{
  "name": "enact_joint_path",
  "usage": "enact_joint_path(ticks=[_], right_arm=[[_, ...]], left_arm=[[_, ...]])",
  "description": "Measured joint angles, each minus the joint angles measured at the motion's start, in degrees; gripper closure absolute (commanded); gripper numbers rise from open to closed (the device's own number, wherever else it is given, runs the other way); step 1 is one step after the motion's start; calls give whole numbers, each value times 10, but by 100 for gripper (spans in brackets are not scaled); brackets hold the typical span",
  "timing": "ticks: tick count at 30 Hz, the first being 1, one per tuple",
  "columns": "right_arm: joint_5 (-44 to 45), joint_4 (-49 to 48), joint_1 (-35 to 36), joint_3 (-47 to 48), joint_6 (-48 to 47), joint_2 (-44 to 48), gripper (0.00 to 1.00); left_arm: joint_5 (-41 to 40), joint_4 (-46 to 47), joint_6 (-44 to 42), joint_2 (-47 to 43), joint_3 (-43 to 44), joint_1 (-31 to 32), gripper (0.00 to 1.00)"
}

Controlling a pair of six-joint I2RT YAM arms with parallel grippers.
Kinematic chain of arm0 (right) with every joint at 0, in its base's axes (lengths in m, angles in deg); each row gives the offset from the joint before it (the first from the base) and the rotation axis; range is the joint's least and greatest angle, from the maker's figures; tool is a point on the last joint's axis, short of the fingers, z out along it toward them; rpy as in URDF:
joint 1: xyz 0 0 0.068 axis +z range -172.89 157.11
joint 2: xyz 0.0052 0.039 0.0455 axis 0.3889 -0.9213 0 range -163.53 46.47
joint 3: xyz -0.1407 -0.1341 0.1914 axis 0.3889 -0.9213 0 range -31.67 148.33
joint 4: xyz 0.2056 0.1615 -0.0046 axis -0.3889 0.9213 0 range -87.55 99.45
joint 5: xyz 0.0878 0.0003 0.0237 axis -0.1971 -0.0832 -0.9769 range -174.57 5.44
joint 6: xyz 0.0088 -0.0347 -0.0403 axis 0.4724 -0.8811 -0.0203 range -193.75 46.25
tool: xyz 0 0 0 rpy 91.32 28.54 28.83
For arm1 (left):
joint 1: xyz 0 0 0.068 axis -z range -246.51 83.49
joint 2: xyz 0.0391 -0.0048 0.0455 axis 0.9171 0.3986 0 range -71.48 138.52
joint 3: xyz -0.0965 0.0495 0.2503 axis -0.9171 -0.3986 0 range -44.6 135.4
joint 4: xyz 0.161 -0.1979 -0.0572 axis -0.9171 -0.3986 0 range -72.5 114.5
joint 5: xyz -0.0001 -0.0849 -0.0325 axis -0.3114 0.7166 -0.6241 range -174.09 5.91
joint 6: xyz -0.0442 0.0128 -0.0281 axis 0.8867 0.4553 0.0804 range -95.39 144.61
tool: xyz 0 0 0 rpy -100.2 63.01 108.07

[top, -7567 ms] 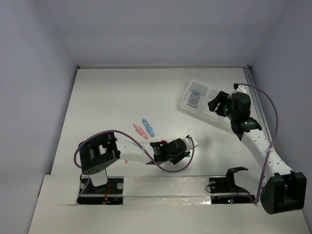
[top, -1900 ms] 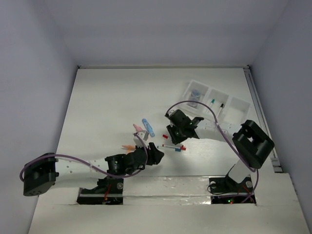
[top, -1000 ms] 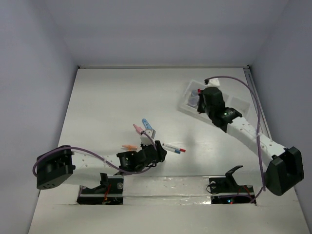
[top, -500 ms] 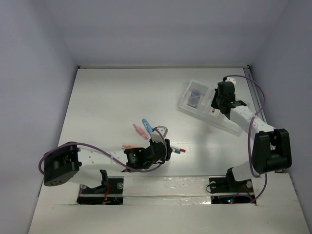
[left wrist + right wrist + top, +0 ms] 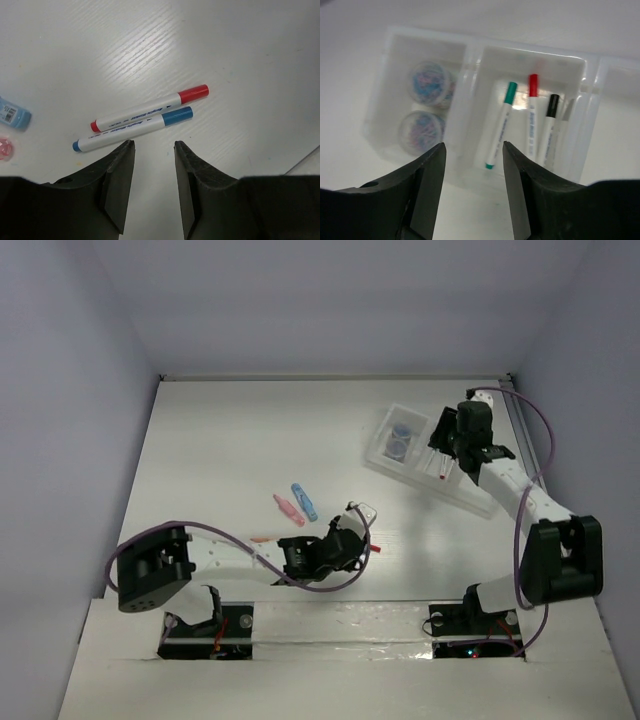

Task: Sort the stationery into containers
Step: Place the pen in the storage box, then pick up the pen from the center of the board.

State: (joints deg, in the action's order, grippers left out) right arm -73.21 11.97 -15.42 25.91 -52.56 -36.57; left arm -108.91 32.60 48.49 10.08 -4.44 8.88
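Table [image 5: 235, 45]: pens [image 5: 150, 108] approx. diag., caps upper-right

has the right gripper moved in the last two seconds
Yes: the right gripper went far-right from mid-table, now over the translucent white three-compartment plastic tray.

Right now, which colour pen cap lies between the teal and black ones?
Red cap, clearest in the right wrist view.

Bright light, soft shadows; rt wrist view blurry, glare on tray [image 5: 473, 52].
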Motion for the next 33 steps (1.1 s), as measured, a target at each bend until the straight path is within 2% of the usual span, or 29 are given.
enact_joint_path(ticks=[6,12,21,26,33], right_arm=[[-86,-29,0,-97,22,151,47],[-141,-21,0,-153,26,238,47],[-181,-12,0,-158,26,260,48],[-190,-10,0,-158,26,260,48],[-195,-10,0,-158,26,260,48]], left_arm=[[9,-6,-69,43,11,0,67],[44,12,-132,53,11,-12,68],[125,32,-189,83,11,-71,70],[156,32,-203,105,20,-81,71],[195,37,-204,128,39,-82,80]])
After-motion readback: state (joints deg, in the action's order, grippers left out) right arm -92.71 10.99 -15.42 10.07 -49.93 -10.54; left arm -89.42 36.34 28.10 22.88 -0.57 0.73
